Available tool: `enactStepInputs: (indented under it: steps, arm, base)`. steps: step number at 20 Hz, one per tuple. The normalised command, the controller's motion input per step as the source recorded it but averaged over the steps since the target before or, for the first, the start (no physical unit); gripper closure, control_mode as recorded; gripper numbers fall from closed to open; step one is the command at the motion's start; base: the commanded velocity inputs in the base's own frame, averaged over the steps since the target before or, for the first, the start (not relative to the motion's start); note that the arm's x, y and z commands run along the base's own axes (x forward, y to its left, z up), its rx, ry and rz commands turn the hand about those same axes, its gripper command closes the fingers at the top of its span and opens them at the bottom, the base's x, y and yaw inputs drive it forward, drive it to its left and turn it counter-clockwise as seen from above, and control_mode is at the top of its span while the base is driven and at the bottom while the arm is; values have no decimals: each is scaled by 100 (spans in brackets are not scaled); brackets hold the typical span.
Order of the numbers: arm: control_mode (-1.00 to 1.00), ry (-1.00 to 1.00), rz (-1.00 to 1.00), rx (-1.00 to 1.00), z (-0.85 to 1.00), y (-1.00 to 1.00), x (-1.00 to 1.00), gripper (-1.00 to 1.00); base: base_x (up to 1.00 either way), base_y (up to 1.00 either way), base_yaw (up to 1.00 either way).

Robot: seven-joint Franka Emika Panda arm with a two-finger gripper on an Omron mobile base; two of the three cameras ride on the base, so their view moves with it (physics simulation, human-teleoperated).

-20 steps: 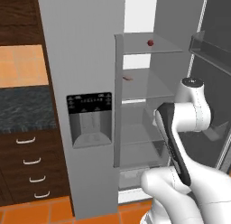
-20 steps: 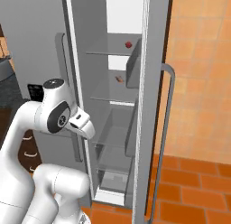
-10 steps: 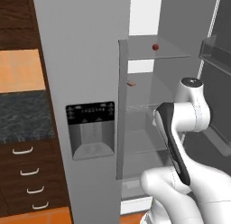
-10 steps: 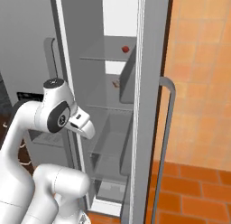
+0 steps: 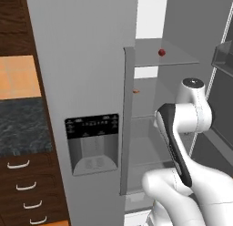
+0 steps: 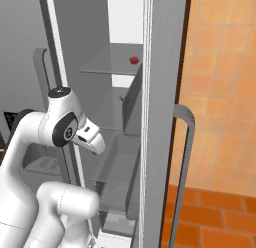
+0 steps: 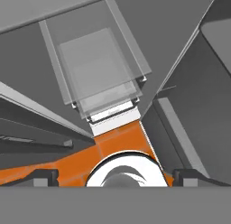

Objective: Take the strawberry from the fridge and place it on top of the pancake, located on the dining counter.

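Observation:
The strawberry (image 5: 161,52) (image 6: 133,60), a tiny dark red berry, rests on the upper glass shelf inside the open grey fridge (image 5: 82,61) (image 6: 161,92). My arm is folded in front of the open compartment, with the hand (image 6: 91,137) well below the berry's shelf and pointing downward. In the hand view my gripper (image 7: 116,178) is open, its two dark fingertips (image 7: 43,177) wide apart with nothing between them, looking down at the lower glass shelves and a strip of orange floor. The pancake and the dining counter are out of view.
A small flat orange-brown item (image 5: 135,90) lies on the shelf below the berry. The open fridge door with its long handle (image 6: 182,142) stands on the right. Dark wood drawers (image 5: 22,193) under a black counter (image 5: 18,125) flank the fridge on the left.
The whole picture has shifted and the fridge looks larger: the base has driven closer to it. The arm holds the same folded pose and the gripper stays open.

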Motion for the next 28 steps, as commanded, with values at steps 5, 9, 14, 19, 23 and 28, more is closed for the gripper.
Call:
enactStepInputs:
  steps: [5, 9, 14, 19, 23, 28]
  arm:
    - [100, 0, 0, 0, 0, 0, 0, -100]
    - [100, 0, 0, 0, 0, 0, 0, -100]
    - [100, 0, 0, 0, 0, 0, 0, -100]
    - [100, 0, 0, 0, 0, 0, 0, -100]
    - [100, 0, 0, 0, 0, 0, 0, -100]
    - [100, 0, 0, 0, 0, 0, 0, -100]
  base:
    - [21, -33, -3]
    - [17, -34, -4]
    - [29, -15, -8]
    - [50, -11, -6]
    - [31, -20, 0]
    - [14, 0, 0]
